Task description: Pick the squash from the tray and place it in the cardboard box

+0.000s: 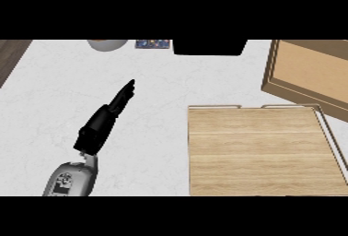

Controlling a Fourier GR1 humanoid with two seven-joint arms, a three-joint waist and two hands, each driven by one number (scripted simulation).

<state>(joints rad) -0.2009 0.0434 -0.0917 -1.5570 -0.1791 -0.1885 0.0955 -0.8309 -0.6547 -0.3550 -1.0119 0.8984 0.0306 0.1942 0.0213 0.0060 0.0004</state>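
A wooden tray [258,152] with thin metal handles lies at the lower right, and nothing shows on its surface. The cardboard box [316,69] stands at the upper right, just beyond the tray's far right corner, cut off by the view's edge. No squash shows anywhere in the head view. My left hand [108,115] hovers over the white counter left of the tray, fingers straight and pointing up and to the right, holding nothing. My right hand is out of view.
A black object [207,46] sits at the counter's far edge, with a white bowl [107,44] and a small blue item [152,44] to its left. A dark wooden strip [10,57] borders the counter's upper left.
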